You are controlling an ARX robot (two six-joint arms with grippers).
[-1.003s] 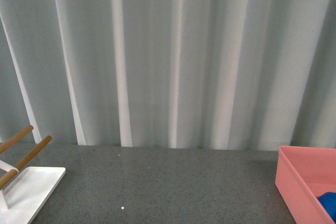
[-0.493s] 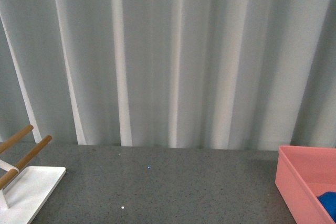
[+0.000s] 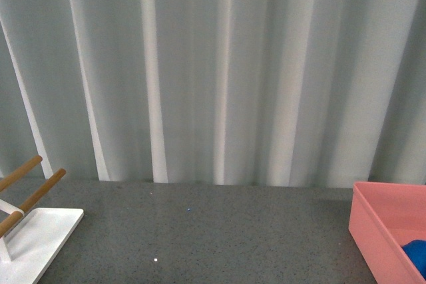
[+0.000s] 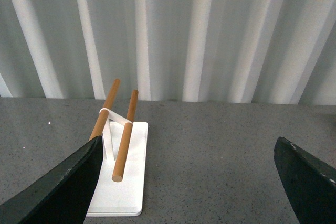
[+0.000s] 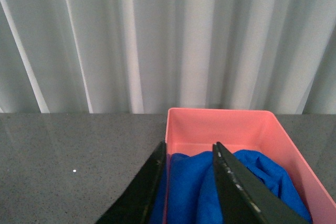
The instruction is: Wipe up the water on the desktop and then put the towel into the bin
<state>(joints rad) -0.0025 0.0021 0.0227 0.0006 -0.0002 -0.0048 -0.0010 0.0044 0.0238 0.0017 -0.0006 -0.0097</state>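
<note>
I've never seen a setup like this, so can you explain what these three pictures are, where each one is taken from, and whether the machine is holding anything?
This is a robot with two arms, each ending in a two-fingered gripper. The front view comes from a camera on its body and shows neither arm, only a grey desktop before a pale curtain. A white rack with wooden rods stands on the left and a pink bin on the right. The other two cameras sit on the wrists. The left gripper is wide open and empty, facing the rack. The right gripper is nearly closed over the blue towel lying in the bin; whether it pinches cloth is unclear.
</note>
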